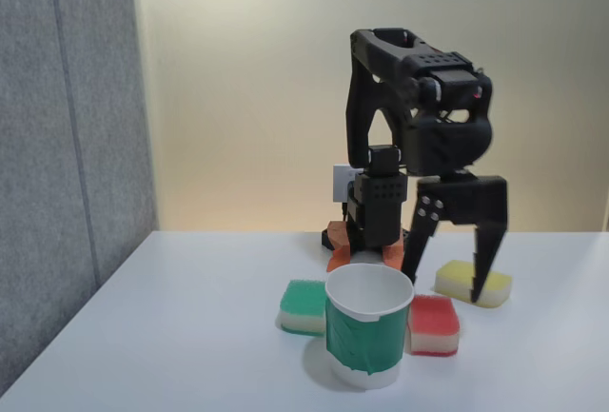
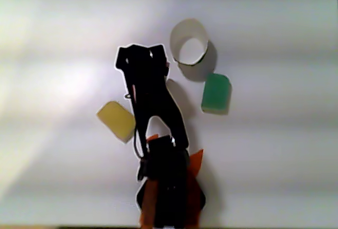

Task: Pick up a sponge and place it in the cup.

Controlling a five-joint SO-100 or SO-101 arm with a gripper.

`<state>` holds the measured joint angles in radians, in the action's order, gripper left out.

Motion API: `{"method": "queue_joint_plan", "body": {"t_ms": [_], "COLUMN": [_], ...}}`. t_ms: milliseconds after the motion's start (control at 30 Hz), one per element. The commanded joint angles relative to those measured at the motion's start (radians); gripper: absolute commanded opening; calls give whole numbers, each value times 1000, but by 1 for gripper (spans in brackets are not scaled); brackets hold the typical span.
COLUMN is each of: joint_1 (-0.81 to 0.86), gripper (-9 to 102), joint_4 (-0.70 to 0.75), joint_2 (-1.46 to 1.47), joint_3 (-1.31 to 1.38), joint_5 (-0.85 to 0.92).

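In the fixed view the sponge [image 1: 435, 323], red on top and cream below, lies flat on the white table just right of the cup [image 1: 365, 341]. The cup is white paper with a green band and stands upright and empty. My black gripper [image 1: 445, 284] hangs open right over the sponge, pointing down, one finger [image 1: 415, 241] to its left and the other finger [image 1: 489, 260] to its right. Nothing is between them. In the other view the gripper [image 2: 141, 55] sits left of the cup [image 2: 179, 30] and hides the sponge.
A green-topped sponge [image 1: 304, 306] [image 2: 216, 92] lies left of the cup in the fixed view. A yellow sponge [image 1: 473, 283] [image 2: 117, 120] lies behind and right of the gripper. The arm's orange base [image 1: 339, 237] stands at the back. A grey partition [image 1: 67, 146] borders the table's left.
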<state>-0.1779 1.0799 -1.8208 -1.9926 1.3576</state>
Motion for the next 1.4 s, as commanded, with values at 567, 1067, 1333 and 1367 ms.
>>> {"method": "queue_joint_plan", "body": {"t_ms": [567, 1067, 1333, 1367], "joint_1": [-25, -32, -54, -54], "gripper": [26, 0, 0, 0], "joint_4": [-175, -187, 216, 295], "joint_2": [55, 34, 29, 55], "joint_3": [-101, -207, 193, 287], "joint_5": [52, 38, -78, -91]}}
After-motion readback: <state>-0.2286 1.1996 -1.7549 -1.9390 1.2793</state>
